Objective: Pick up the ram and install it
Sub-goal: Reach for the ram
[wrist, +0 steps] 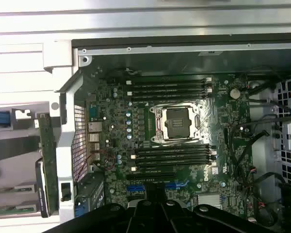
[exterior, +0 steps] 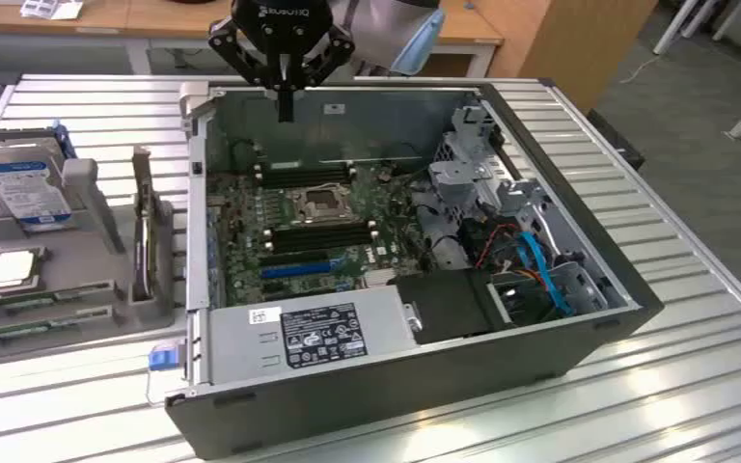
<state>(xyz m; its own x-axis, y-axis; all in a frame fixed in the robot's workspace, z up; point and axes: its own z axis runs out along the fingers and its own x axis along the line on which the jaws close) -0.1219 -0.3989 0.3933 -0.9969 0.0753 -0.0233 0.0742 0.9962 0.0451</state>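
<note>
**Ribbed metal counter with opened computer case: contents at this moment**

Room: wooden desks stand along the back, with grey floor on the exterior view's right.

Surface: counter of pale metal slats, reflecting light; it carries every item below.

Item 1. Computer case, dark grey, lying on its side with the open side up, in the middle of the counter. Inside are a green motherboard, a processor socket with a silver frame, and black memory slots in a bank on each side of that socket. A labelled silver power supply sits at the near end. Blue cables lie on the exterior view's right.

Item 2. Grey holder, on the counter just beside the case at the exterior view's left. It carries a blue-labelled hard drive propped up and a square silver processor chip lying flat.

Item 3. Ram, a narrow green stick lying flat in a slot at the near end of the holder, with a second like stick just beside it. It is well apart from the case interior.

Item 4. End effector, black, pointing straight down high above the case, over its motherboard. Its fingers are pressed together with nothing between them. It is well apart from the ram.
</note>
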